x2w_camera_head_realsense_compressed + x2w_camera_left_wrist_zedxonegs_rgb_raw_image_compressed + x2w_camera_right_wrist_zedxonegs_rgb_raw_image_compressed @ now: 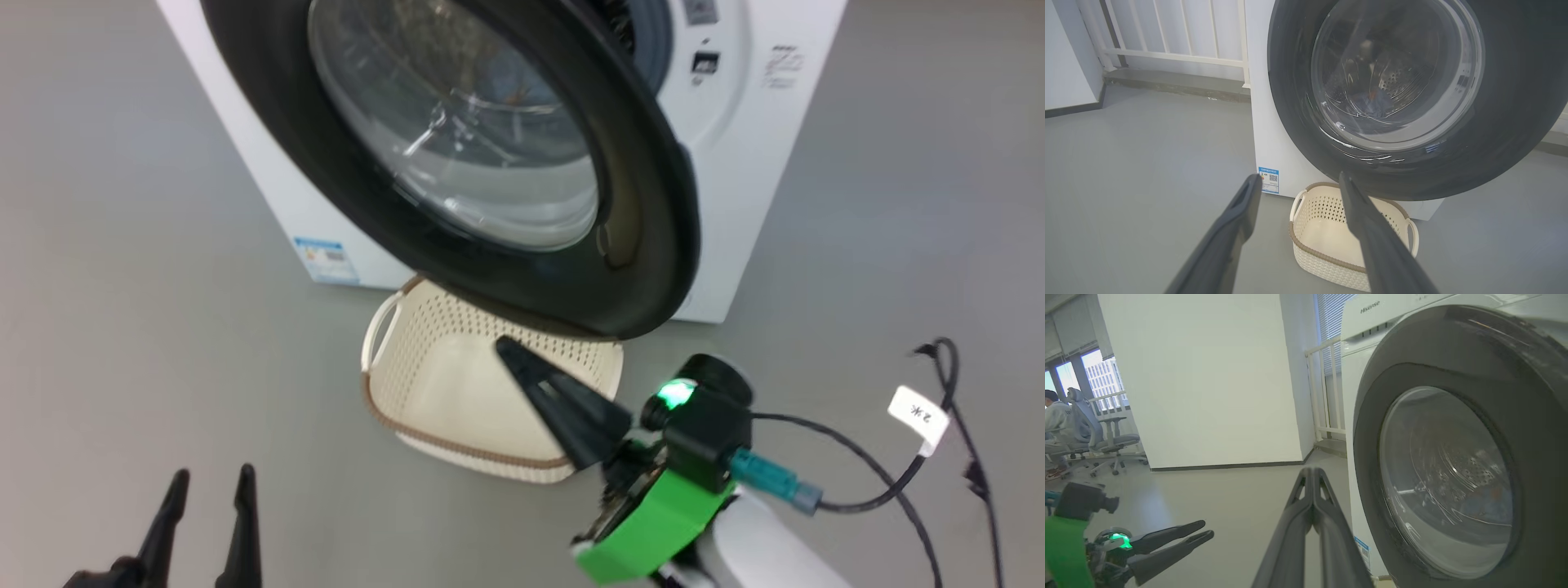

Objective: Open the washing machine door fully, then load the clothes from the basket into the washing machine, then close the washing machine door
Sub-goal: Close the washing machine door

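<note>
Your right gripper (510, 351) is closed, its fingers pressed together with nothing between them. It hangs over the basket (424, 327), tips pointing up and away. The washing machine door (645, 212) stands ajar just above and beyond those tips. The tips don't touch its black rim; the head view shows a strip of basket wall between them. In the right wrist view the door sits to the right of the fingers, beside them.

Your left gripper (212, 482) is open and holds nothing. It sits low, well apart from the right one. Ahead of it and slightly right is the basket on the floor, and the door hangs above the basket's far side.

The washing machine (735, 163) is behind the door, with a blue label sticker (326, 257) low on its front. The clothes (1372, 102) show as a blurred bluish lump with an orange spot through the glass, inside the drum.

A cable with a white tag (918, 416) runs from the right wrist's camera, off to the right.
</note>
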You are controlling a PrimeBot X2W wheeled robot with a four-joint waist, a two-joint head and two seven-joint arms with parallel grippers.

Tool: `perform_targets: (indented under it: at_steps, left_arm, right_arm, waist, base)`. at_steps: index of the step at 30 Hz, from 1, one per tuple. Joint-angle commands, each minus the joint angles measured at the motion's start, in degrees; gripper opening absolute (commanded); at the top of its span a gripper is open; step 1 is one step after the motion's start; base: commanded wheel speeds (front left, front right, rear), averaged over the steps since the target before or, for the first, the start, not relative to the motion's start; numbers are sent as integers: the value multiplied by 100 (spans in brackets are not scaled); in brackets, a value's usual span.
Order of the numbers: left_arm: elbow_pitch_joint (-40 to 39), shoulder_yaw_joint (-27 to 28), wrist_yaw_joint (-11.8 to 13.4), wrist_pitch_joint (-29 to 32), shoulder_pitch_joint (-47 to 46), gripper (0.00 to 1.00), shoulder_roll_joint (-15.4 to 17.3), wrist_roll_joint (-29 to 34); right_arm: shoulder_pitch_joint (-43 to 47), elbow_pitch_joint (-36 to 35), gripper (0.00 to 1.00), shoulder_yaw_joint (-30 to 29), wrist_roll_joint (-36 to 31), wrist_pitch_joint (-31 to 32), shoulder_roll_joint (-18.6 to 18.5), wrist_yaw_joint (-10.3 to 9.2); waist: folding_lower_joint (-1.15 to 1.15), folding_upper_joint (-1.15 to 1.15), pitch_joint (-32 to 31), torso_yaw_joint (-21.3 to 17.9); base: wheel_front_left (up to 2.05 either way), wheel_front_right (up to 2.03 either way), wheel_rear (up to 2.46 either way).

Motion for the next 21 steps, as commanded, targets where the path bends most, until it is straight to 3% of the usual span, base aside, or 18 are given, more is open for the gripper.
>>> perform_targets:
  at_steps: [1, 13, 21]
  left_arm:
    - [-99, 138, -12, -37, -303, 100, 46, -43]
    - [-34, -176, -13, -37, -883, 100, 72, -345]
    - [6, -417, -14, -37, -1121, 100, 108, -444]
  right_arm:
    - [10, 23, 0, -108, -158, -29, 96, 52]
    - [-171, 701, 0, -1512, -786, -96, 96, 52]
    - [-529, 1046, 0, -2225, -839, -112, 96, 52]
  waist:
    - [0, 0, 419, 317]
    - [0, 0, 1238, 437]
    - [0, 0, 1507, 534]
  base:
    - [0, 0, 0]
    - [0, 0, 0]
    - [0, 0, 0]
